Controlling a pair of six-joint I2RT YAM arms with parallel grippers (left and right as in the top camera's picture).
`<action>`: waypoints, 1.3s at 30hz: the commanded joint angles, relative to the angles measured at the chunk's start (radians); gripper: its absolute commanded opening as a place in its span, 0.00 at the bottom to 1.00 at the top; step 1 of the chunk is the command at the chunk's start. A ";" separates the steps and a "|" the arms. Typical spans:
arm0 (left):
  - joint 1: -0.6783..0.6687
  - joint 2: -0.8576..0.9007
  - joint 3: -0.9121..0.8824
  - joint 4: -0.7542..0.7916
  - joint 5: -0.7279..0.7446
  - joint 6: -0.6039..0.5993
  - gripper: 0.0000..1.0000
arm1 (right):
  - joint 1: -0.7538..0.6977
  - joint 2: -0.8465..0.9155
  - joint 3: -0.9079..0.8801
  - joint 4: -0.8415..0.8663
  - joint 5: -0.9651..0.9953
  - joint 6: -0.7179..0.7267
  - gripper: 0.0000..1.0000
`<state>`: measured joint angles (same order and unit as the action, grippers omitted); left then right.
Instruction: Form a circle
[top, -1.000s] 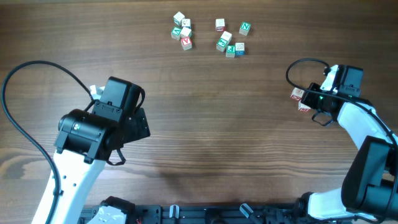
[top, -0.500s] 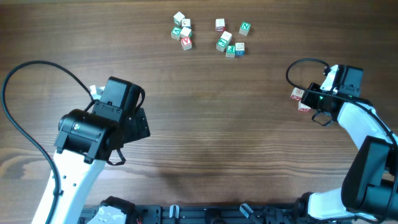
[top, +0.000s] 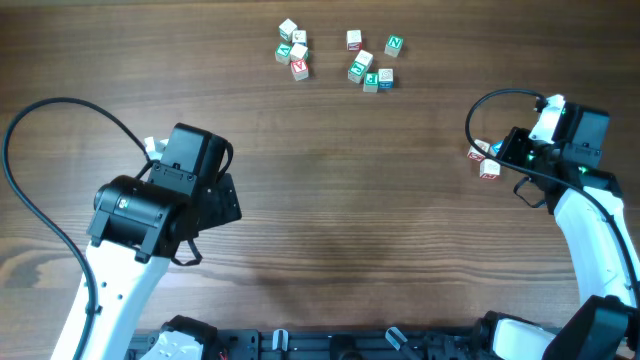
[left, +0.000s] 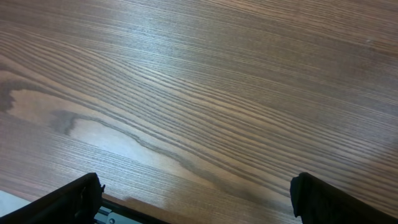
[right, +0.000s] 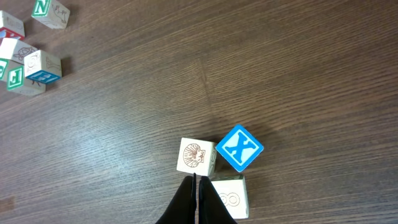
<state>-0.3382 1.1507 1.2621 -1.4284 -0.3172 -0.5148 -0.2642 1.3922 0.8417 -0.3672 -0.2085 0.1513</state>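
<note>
Delta vs. a second ago: right arm has pulled back toward the right edge in the overhead view, so the circle (top: 484, 160) is now partly uncovered. Left arm, black cable (top: 30, 160) and loose scatter (top: 340, 55) are unchanged.

Right pincer (right: 194, 183) is clenched and grasps nothing. Its black tips taper to one point just beside the lower edge of the shell cube (right: 196, 155); can't tell if they touch.

The circle sits near the counter's right edge, well apart from the scatter at the far side. It is three small pale wooden cubes packed tight:
- shell cube: engraved scallop outline on top
- blue X cube (right: 239, 147): solid blue face, white X, turned diamond-wise, corner against the shell cube
- third cube (right: 229, 196): faint ring marks, just below the other two

Left pincer (left: 196, 186) is released, dark fingers spread wide over bare counter (top: 350, 200), which is brown wood with fine straight grain and one paler patch.
</note>
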 joint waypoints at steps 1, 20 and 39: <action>0.008 -0.010 -0.003 0.002 -0.013 -0.018 1.00 | 0.003 -0.010 0.016 -0.003 0.006 -0.020 0.04; 0.008 -0.010 -0.003 0.002 -0.013 -0.018 1.00 | 0.003 -0.683 0.016 -0.038 -0.347 0.015 1.00; 0.008 -0.010 -0.003 0.002 -0.013 -0.018 1.00 | 0.066 -0.980 -0.090 0.053 -0.428 -0.032 1.00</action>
<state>-0.3382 1.1507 1.2621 -1.4288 -0.3172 -0.5148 -0.2337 0.4305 0.8146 -0.3603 -0.6075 0.2379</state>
